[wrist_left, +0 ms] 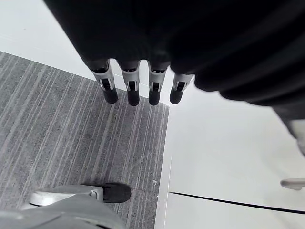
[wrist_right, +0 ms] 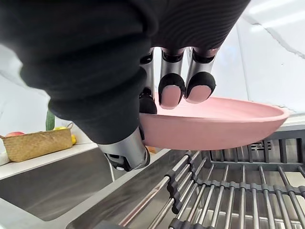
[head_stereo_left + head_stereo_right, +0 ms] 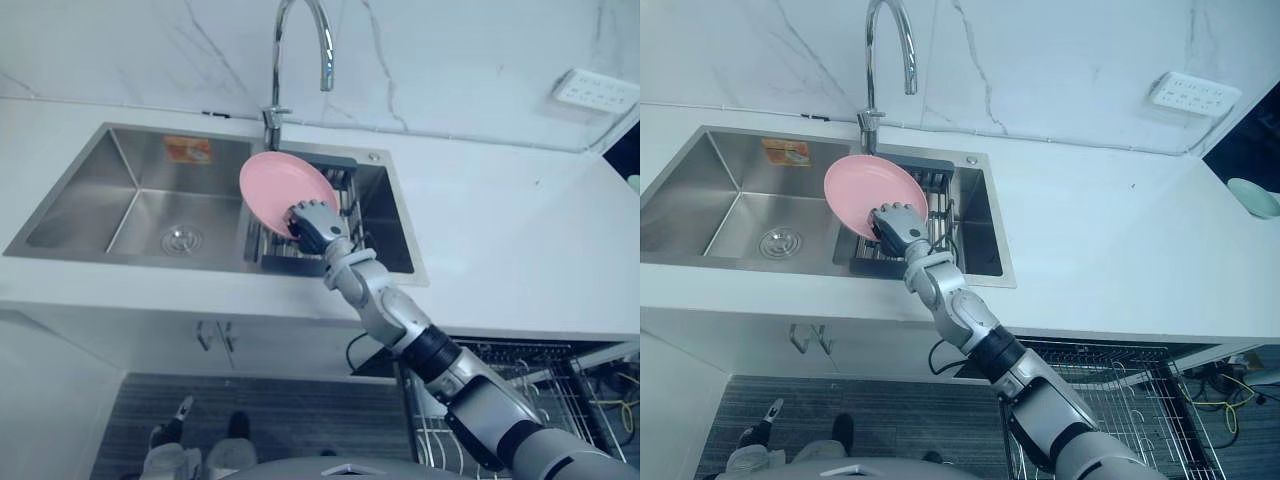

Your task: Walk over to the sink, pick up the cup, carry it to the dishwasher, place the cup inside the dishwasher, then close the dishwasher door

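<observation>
The right hand (image 3: pixel 895 222) grasps a round, smooth pink plate (image 3: pixel 280 190) at its rim: the dark-tipped fingers (image 2: pixel 171 88) curl over the shallow inner face and the thumb presses the underside. The plate tilts out past the fingers, held above a ribbed metal rack (image 2: pixel 228 191) that lies just beneath them in the brushed steel sink (image 3: pixel 130 200). A curved chrome tap (image 3: pixel 300 40) rises beyond the fingers, and the plain white countertop spreads to their right. Back along the arm, a wire dishwasher basket (image 3: pixel 1120 390) stands pulled out, below the countertop edge. The left hand (image 1: pixel 143 86) hangs with its fingers straight and released, above a grey striped floor (image 1: pixel 71 129).
</observation>
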`<state>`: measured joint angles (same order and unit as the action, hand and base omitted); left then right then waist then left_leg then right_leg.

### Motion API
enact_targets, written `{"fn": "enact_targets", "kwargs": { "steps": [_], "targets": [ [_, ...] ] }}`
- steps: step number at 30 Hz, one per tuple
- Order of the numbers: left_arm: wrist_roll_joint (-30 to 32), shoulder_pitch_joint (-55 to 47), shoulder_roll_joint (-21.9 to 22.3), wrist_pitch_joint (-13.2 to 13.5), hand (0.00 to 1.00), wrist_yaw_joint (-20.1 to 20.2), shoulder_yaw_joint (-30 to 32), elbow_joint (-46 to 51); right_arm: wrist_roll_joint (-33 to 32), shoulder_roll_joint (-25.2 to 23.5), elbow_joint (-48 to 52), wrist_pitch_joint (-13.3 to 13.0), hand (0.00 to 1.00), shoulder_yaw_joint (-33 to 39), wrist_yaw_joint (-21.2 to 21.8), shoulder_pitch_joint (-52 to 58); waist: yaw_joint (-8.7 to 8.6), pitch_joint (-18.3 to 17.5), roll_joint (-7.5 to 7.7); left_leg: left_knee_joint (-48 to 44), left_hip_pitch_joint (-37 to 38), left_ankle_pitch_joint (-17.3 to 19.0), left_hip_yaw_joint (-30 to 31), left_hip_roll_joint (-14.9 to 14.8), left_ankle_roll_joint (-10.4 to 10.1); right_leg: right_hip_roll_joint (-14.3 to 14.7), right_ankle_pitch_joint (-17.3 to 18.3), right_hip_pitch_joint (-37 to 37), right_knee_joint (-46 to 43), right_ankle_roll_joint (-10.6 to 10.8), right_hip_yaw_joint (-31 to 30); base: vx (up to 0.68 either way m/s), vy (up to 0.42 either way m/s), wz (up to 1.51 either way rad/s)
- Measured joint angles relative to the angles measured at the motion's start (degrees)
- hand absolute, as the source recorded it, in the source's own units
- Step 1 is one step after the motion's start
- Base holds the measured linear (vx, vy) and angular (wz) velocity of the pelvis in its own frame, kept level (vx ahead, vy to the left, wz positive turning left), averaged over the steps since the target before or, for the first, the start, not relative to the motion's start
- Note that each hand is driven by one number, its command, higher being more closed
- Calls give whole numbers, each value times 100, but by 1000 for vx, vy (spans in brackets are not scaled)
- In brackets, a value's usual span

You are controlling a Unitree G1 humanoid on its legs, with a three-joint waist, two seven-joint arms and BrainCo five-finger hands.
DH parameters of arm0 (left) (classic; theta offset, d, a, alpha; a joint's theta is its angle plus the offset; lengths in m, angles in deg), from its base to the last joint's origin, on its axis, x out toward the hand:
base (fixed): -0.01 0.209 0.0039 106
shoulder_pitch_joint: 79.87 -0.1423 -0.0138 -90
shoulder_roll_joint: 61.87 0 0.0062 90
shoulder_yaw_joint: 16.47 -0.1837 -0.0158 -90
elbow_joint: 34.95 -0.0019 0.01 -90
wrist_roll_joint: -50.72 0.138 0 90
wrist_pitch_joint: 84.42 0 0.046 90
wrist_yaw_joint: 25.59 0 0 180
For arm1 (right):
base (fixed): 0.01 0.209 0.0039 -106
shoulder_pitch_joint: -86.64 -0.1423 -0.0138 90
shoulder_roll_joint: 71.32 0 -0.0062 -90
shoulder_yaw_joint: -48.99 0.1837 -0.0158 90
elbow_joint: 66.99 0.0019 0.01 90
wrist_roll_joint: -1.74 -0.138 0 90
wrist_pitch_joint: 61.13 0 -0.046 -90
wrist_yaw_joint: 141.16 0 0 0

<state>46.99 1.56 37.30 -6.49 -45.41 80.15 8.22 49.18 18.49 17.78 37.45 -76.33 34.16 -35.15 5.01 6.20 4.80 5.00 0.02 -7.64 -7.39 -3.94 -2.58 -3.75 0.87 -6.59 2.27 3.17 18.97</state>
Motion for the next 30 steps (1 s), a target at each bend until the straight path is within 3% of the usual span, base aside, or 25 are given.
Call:
{"fn": "enact_targets", "kwargs": {
  "steps": [4,8,15,17,18,19,20,21,22,23,24,25,26,27,28,30],
  "targets": [
    [13,-9,-5,2,0,23,-3,-8,-1,290,499,-224,100,171,107,271,-46,-64,3,0,-1,-6,-81,-5,37,-1,-24,59,-1,1,-108,5,-5,-12],
    [239,-42,-42,41,0,262,-61,-9,-34,650,1188,-346,100,911,166,812,-126,-119,14,-2,79,1,-236,-9,37,-4,-68,75,-8,2,-268,5,0,-17],
    [738,28,-235,29,0,851,-541,17,-101,1332,2218,-387,100,2278,147,1770,-514,-169,-73,-8,200,135,-804,4,38,-58,-298,651,-177,65,-1251,-36,36,-79],
    [851,91,-277,-75,0,1013,-541,220,-102,1464,2246,-379,100,2702,49,2049,-618,-189,-52,-45,204,163,-1113,91,99,-323,-8,874,-362,-18,-671,-76,125,-83],
    [835,90,-277,-195,0,1032,-439,376,-102,1414,2246,-427,100,2932,-2,2159,-663,-243,-239,-40,205,202,-1362,-48,267,-394,361,867,-407,-532,65,-43,113,-115],
    [831,49,-329,-254,0,1020,-340,425,-101,1387,2257,-511,100,2973,-97,2145,-622,-266,-296,-46,202,239,-1699,-177,340,-586,417,991,-827,-706,641,-27,116,-138],
    [779,70,-404,-330,0,998,-174,507,-98,1389,2259,-674,100,2958,-156,2103,-608,-272,-225,-154,204,292,-1991,-192,344,-892,400,1162,-1416,-839,1099,-29,86,-160],
    [636,76,-582,-435,0,949,77,640,-88,1410,2263,-924,100,2906,-173,2044,-616,-253,36,-779,58,675,-2313,-173,292,-1108,-329,1150,-1591,-893,1503,-42,47,-205],
    [528,50,-621,-600,0,940,255,569,-76,1488,2245,-1130,100,2844,-167,1847,-488,-250,-115,-1271,-236,1109,-2261,-372,322,-831,-932,1284,-1129,-497,1381,-169,13,-203],
    [500,-52,-593,-609,0,938,323,456,-55,1460,2250,-1204,100,2859,-163,1835,-387,-230,-256,-1241,-184,1137,-2463,-555,400,-610,-1211,1151,-695,-645,1329,-210,28,-212],
    [487,-69,-532,-597,0,935,381,434,-30,1501,2252,-1249,100,2896,-173,1807,-365,-238,-314,-1178,-69,1077,-2909,-761,479,-686,-301,1112,-1806,-1113,1817,-206,65,-153],
    [410,-133,-589,-607,0,880,322,465,-30,1637,2181,-1343,100,2901,-169,1803,-412,-241,-354,-1187,-80,1064,-3102,-785,503,-964,372,866,-2540,-933,2008,-59,56,-123],
    [373,-132,-636,-613,0,892,342,466,-32,1686,2134,-1374,100,2920,-171,1781,-381,-251,-280,-1199,-56,1048,-3208,-770,516,-1075,533,691,-2556,-733,2047,-20,-11,-98],
    [323,-123,-734,-646,0,921,371,470,-38,1745,2036,-1406,100,2922,-169,1725,-288,-268,-157,-1213,-85,993,-3419,-744,492,-1253,507,303,-2238,-655,2104,-41,-109,-104],
    [273,-116,-818,-674,0,979,395,481,-55,1772,1963,-1451,100,2925,-153,1707,-227,-277,-46,-1293,-132,958,-3635,-746,457,-1311,87,-58,-1747,-667,2117,-81,-145,-103],
    [269,-40,-899,-676,0,1097,445,485,-115,1864,1927,-1472,100,2928,-94,1725,-206,-214,48,-1418,-190,904,-3789,-777,418,-1246,-99,-343,-1126,-351,1995,-139,-174,-56]
  ]
}}
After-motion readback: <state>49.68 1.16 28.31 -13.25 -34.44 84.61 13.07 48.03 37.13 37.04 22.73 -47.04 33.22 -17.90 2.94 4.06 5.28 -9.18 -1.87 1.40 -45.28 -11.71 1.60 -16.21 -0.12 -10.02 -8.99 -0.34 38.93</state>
